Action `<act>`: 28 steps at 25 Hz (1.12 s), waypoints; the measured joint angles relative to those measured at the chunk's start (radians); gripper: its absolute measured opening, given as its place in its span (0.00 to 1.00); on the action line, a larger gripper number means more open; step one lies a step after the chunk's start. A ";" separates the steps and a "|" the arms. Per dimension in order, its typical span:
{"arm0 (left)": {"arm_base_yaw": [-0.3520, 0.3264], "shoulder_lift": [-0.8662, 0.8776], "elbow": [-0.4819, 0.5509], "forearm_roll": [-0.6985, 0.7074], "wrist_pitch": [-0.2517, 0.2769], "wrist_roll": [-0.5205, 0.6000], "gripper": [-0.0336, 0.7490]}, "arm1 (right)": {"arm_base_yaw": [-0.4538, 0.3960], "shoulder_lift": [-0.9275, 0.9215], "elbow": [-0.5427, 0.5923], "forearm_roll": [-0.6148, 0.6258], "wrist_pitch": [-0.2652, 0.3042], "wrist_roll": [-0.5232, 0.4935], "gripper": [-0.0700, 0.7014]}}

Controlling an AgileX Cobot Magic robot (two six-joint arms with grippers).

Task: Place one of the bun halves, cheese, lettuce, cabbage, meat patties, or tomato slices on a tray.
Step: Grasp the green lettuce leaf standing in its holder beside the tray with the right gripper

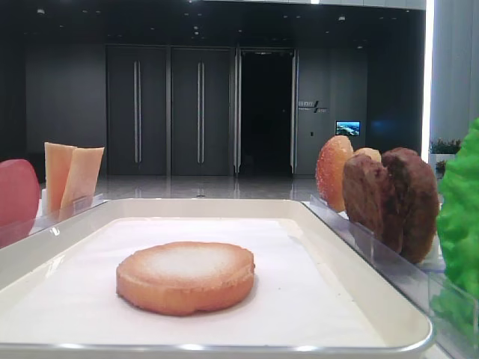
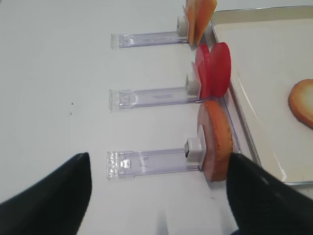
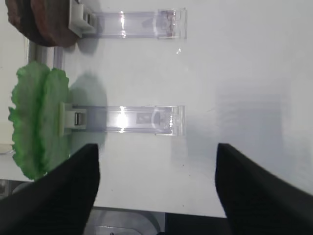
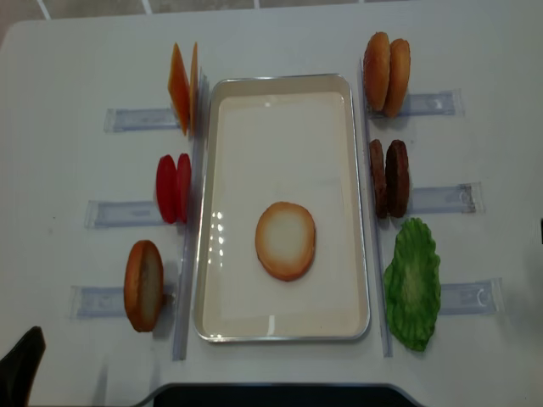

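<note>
White counter (image 4: 280,38) carries clear holders (image 4: 441,198) flanking the tray (image 4: 284,333): cheese (image 4: 181,85), tomatoes (image 4: 173,188) and a bun (image 4: 144,285) left; buns (image 4: 387,73), patties (image 4: 389,177), lettuce (image 4: 412,284) right. One pale-faced golden bun half (image 4: 286,240) lies flat mid-tray, unobstructed. Both arms' jaws stand apart, empty, above the holders.

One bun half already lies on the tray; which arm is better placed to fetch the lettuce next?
Probably the right. Its open tool is close beside the lettuce, standing upright in its holder right of the tray. The left tool faces the buns and tomato on the opposite side.
</note>
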 joint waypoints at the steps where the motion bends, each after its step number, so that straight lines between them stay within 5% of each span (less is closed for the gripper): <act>1: 0.000 0.000 0.000 0.000 0.000 0.000 0.89 | 0.000 0.038 -0.024 0.001 -0.002 0.000 0.74; 16: 0.000 0.000 0.000 0.000 0.000 0.000 0.89 | 0.024 0.167 -0.110 0.103 -0.001 0.066 0.72; 28: 0.000 0.000 0.000 0.000 0.000 0.000 0.89 | 0.384 0.185 -0.110 0.040 0.001 0.345 0.72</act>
